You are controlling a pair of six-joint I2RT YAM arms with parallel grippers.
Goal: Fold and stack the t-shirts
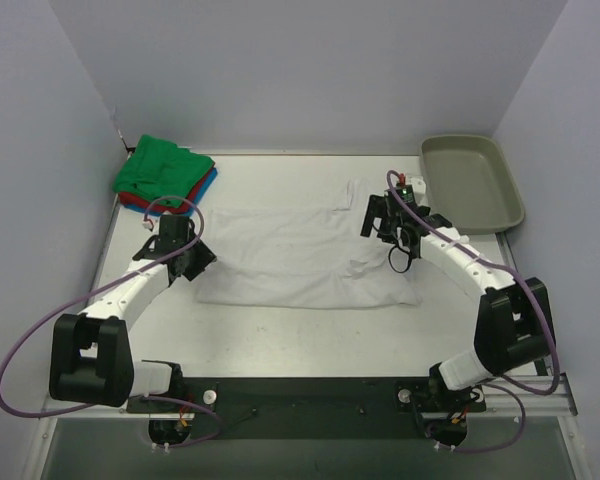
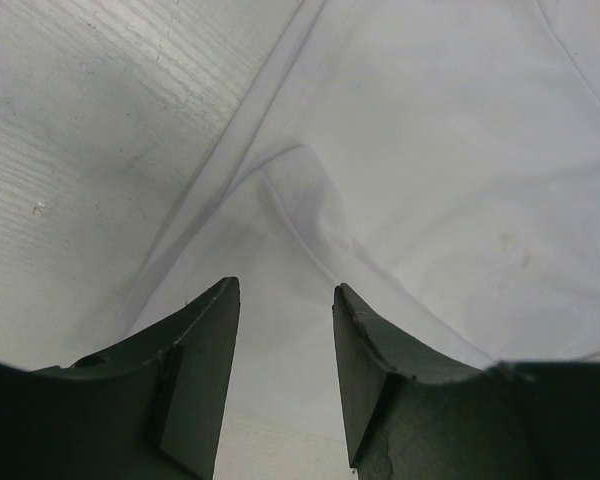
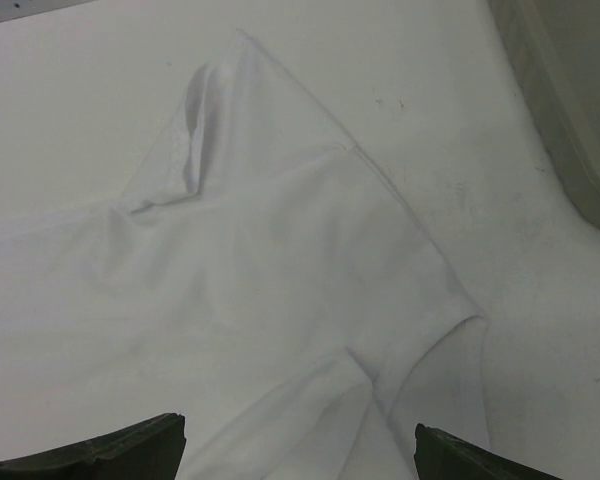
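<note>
White tee (image 1: 305, 255) lies spread flat on the table (image 1: 280, 340), its long axis running left to right, with one short sleeve sticking out toward the far side at its right end; which way the neck points I cannot tell

Left gripper (image 1: 202, 258) hovers at the tee's left edge, jaws partly apart; in the left wrist view the left gripper (image 2: 285, 295) has only a creased fold of the tee's cloth showing in the gap below, nothing pinched between the fingers (image 2: 205, 330)

Right gripper (image 1: 375, 215) sits over the tee's far right corner, beside the sleeve; in the right wrist view the right gripper (image 3: 298, 440) has its jaws spread wide, the sleeve lying loose beneath, not held

Grey-beige tray (image 1: 475, 185) stands to the right of the tee and further back, apart from it; every shirt lies outside it

Folded green shirt (image 1: 160, 165) tops a stack beyond the tee's far left corner, with the red shirt (image 1: 138, 204) and blue shirt (image 1: 210, 182) showing as edges underneath
</note>
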